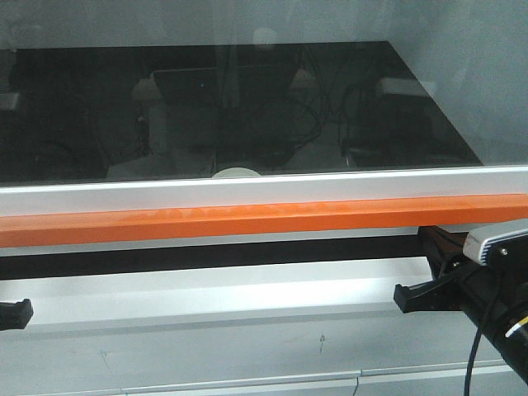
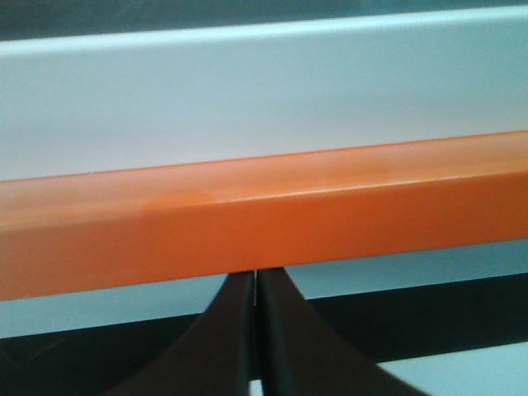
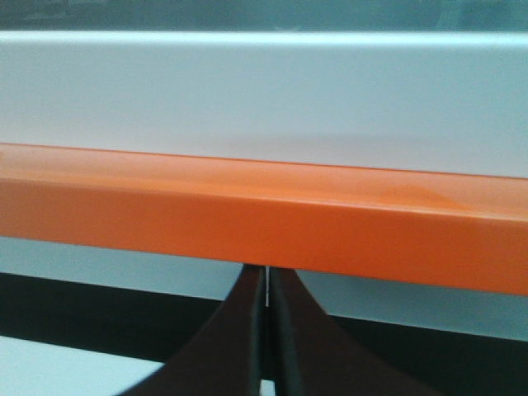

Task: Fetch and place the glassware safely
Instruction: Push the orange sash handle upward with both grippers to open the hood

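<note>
You see only the cream lid of the glass jar, behind the sash. It is probably light, slippery and fragile, so take it by the body. The left gripper and right gripper are clenched and empty.

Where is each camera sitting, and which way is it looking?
Front view: above and behind the arms, facing the orange bar and dark glass panel; right arm shows lower right, left arm's tip lower left.
Left wrist view: on the left arm, looking along its shut jaws at the bar.
Right wrist view: on the right arm, same, jaws shut.
Shared: all three see the orange bar.
</note>
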### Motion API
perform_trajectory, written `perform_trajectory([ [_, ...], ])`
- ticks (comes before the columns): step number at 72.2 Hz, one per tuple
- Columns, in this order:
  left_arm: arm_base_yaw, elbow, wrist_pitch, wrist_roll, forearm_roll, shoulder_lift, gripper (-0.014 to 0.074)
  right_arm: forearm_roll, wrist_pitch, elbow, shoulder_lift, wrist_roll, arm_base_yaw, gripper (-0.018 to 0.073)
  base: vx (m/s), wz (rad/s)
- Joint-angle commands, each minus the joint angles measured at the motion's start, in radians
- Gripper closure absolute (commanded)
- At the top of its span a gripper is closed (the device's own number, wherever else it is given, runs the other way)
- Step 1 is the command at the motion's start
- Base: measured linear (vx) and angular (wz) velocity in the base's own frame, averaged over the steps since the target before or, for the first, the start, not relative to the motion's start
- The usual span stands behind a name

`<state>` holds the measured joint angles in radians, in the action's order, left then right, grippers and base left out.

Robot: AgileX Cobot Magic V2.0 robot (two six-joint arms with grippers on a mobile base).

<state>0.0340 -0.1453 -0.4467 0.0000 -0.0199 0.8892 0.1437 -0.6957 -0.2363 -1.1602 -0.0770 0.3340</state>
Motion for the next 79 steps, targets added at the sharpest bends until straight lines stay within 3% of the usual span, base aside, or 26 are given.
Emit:
perform_trajectory([
  [1,0.001,-0.08,-0.284,-0.014,0.012,-0.034,0.0603,-0.014,-0.226,-0.079,0.065,-0.045,-0.001,0.056,0.0,0.0],
  [16,0.001,-0.149,-0.187,-0.014,0.027,-0.068,0.0603,-0.013,-0.143,-0.13,0.115,-0.045,-0.001,0.056,0.0,0.0],
  [40,0.001,-0.206,-0.137,-0.02,0.027,-0.081,0.0603,-0.014,-0.115,-0.171,0.124,-0.037,-0.001,0.056,0.0,0.0],
  [60,0.001,-0.259,-0.08,-0.019,0.027,-0.13,0.0603,-0.016,-0.003,-0.233,0.178,-0.042,-0.001,0.056,0.0,0.0],
  [79,0.001,-0.307,0.068,-0.019,0.027,-0.228,0.0603,-0.02,0.114,-0.27,0.257,-0.042,-0.001,0.056,0.0,0.0],
])
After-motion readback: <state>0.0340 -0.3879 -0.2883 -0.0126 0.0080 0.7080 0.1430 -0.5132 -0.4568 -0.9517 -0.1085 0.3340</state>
